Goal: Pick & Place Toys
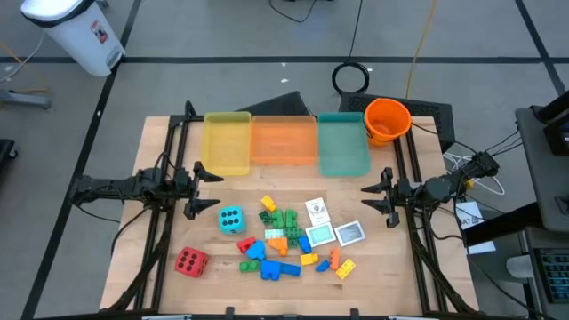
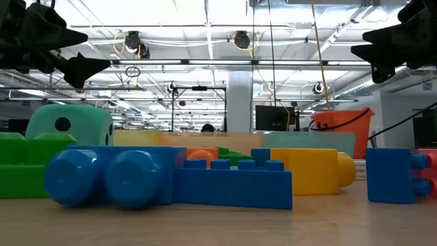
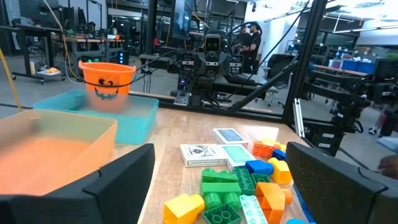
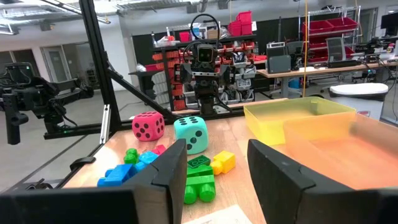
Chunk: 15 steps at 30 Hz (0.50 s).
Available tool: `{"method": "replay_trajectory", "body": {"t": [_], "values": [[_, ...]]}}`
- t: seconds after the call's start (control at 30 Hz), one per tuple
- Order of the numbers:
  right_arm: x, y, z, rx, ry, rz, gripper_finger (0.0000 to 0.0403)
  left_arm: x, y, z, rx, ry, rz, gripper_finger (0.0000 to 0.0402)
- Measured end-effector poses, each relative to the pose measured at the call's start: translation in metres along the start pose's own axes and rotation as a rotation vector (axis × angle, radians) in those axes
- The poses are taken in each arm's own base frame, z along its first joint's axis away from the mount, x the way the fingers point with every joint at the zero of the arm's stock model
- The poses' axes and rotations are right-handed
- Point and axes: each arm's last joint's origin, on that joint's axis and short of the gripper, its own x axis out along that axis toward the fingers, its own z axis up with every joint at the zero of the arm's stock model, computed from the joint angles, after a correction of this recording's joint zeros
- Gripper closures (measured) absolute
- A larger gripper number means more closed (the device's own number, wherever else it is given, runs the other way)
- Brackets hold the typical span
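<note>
Toys lie on the wooden table's middle. A cyan die (image 1: 231, 219) and a red die (image 1: 190, 261) sit on the left, with a heap of coloured bricks (image 1: 284, 244) and three card packs (image 1: 320, 233) to their right. My left gripper (image 1: 212, 188) hangs above the table's left side, level and open, its fingers wide apart (image 3: 224, 186) and nothing between them. My right gripper (image 1: 367, 197) hangs level above the right side. It is open with a narrower gap (image 4: 217, 180) and nothing in it. Both stand well above the toys.
Along the far edge stand a yellow tray (image 1: 227, 142), an orange tray (image 1: 283, 140) and a teal tray (image 1: 342, 144), with an orange bucket (image 1: 387, 120) at the far right. Dark frame rails (image 1: 164, 222) run along both sides.
</note>
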Motion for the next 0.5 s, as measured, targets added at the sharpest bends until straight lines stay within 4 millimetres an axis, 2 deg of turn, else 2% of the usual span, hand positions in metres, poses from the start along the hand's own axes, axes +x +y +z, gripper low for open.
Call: {"method": "replay_trajectory", "body": {"t": [0.23, 0.5], "values": [[0.0, 0.0, 0.003, -0.003, -0.023, -0.002, 0.0264, 0.0, 0.0, 0.0, 0.0, 0.0, 0.0, 0.0037], [-0.002, 0.001, 0.021, 0.053, -0.2, 0.007, 0.0264, 0.0, 0.0, 0.0, 0.0, 0.0, 0.0, 0.0037]]}}
